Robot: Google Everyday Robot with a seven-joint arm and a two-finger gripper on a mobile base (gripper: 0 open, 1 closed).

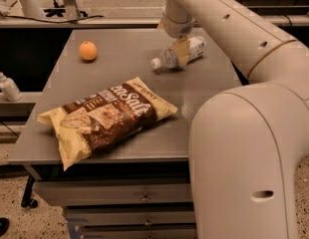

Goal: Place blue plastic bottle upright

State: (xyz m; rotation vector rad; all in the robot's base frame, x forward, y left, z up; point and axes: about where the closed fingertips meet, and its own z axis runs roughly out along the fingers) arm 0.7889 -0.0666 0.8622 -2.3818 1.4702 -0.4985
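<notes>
The tan parallel-jaw gripper [181, 53] is at the clear bluish plastic bottle [196, 47], which lies on its side directly beneath. Grip state: cannot tell. The bottle is probably light, smooth and crushable; grasp mid-body.

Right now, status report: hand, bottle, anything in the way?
Hand low over blue plastic bottle, far end of table. Bottle on its side, not upright. Snack bag, orange well apart.

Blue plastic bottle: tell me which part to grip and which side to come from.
Grip the blue plastic bottle across its round middle, coming from above. It lies on its side on the table, white cap pointing left, so both flanks of the body are free. The gripper hangs right over that middle.
</notes>
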